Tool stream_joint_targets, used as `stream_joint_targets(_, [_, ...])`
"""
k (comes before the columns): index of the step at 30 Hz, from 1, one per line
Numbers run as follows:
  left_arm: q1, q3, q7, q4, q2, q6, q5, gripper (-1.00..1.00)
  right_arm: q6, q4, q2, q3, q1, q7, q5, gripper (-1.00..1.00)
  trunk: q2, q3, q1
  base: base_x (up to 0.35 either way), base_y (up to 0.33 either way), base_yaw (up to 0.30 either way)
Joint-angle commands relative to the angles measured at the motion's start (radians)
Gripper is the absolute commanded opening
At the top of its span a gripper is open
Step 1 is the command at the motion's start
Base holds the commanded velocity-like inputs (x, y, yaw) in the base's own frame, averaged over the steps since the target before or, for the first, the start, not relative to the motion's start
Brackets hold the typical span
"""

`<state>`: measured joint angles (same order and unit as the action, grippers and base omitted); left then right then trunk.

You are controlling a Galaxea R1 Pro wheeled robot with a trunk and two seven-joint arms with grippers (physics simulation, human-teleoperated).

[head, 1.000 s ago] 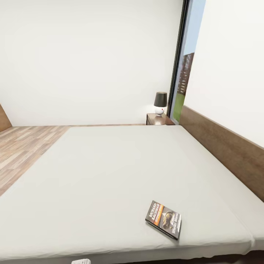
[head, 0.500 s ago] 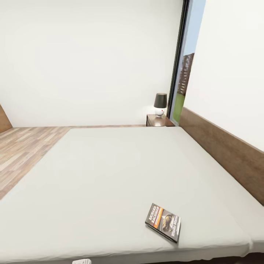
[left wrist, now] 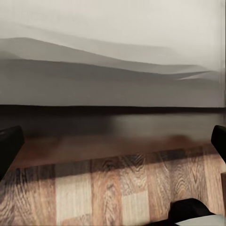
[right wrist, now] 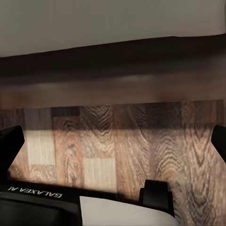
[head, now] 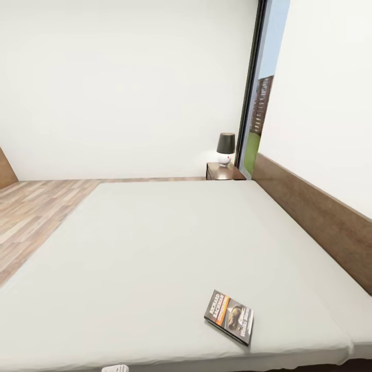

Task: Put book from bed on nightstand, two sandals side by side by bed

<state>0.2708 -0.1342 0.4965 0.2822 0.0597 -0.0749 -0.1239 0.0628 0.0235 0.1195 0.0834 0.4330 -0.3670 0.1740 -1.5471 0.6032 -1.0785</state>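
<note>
The head view looked over the bed [head: 155, 248], whose light-grey mattress spanned nearly the whole lower frame. Wood-plank floor [head: 31, 212] lay at the far left. The book [head: 229, 316] lay flat on the mattress near its near edge, right of centre, cover up and turned at an angle, with bare mattress on all sides of it. At the far right corner stood the nightstand [head: 223, 171], carrying a lamp [head: 225, 148] with a dark shade. Just right of the lamp ran a tall black-framed window [head: 261, 93]. The dark brown headboard [head: 315, 212] ran along the right side of the bed, against the white wall.

The wrist views showed what the head view did not: the low side of the bed. In the left wrist view, the left gripper [left wrist: 113, 141] pointed at the grey mattress edge, the dark frame strip below it, and the plank floor in front. Its fingertips [left wrist: 9, 146] stood at opposite margins, spread wide, with nothing between them. In the right wrist view, the right gripper [right wrist: 113, 143] faced the same dark frame strip and floor, with its fingertips [right wrist: 10, 143] likewise far apart and empty.
</note>
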Motion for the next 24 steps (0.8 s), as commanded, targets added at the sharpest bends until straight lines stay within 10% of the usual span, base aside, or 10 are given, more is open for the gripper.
stream_joint_targets(1, [0.001,-0.002,0.005,-0.001,0.000,0.000,-0.007,1.00,0.005,0.003,0.000,0.009,0.001,-0.004,0.010,1.00,0.007,-0.002,0.004,0.000,0.000,0.000])
stream_joint_targets(24, [0.001,-0.002,0.005,-0.001,0.000,0.000,-0.007,1.00,0.005,0.003,0.000,0.009,0.001,-0.004,0.009,1.00,0.168,-0.074,0.092,0.000,0.000,0.000])
